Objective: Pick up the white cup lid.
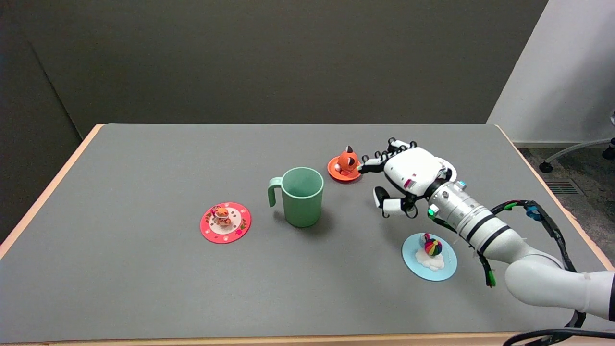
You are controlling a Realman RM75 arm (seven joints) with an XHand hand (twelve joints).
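1. Far left on the grey counter (144, 288) lies a pink lid (225, 222) with a little animal on top.
2. Next comes a green mug (301, 196), standing up, handle to the left.
3. Then an orange lid (344, 169) with a fox on top. The fingertips (367, 167) of the robot hand are just beside it.
4. The right robot hand (408, 175) is empty. Its fingers are spread apart and it holds nothing.
5. The white cup lid is hard to see. The robot hand sits in front of it, so it is almost all hidden behind the palm.
6. A blue lid (429, 256) with a striped ball on top lies near the front, under the arm.
7. What could go wrong: the robot hand points at the orange lid, so it may grab the wrong one.
8. It may also bump the fox and push that lid away.
9. The white lid is flat, so the fingers may slip off its edge.
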